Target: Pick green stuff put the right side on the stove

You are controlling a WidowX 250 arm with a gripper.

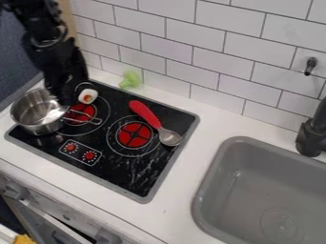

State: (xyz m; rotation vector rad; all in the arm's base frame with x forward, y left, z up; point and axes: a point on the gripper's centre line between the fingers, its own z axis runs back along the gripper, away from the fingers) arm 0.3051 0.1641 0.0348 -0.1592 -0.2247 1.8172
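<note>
Green stuff [130,80]: 1 piece, on the table [207,128] at the back edge of the stove [117,174], beside the tiled wall [216,47]. Left to right:
- Yellow thing [24,239], 1, bottom left corner, partly cut off.
- Pot [38,112], 1, upright on the left of the stove; handle points right, over the left burner [76,111].
- Gripper [66,97], 1, hanging over the left of the stove, between pot and white thing. Opening and any hold: cannot tell, dark and blurred.
- White thing [88,96], 1, orange-brown centre, just right of the gripper.
- Red burners, 2 in all; red knobs, 2, on the front of the stove.
- Spoon [145,113], 1, red handle, lying aslant behind and right of the right burner [134,135], bowl towards the sink.
- Grey sink [219,183], 1.
- Hook [310,66], 1, on the wall.
- Black tap [310,138], 1, behind the sink.
</note>
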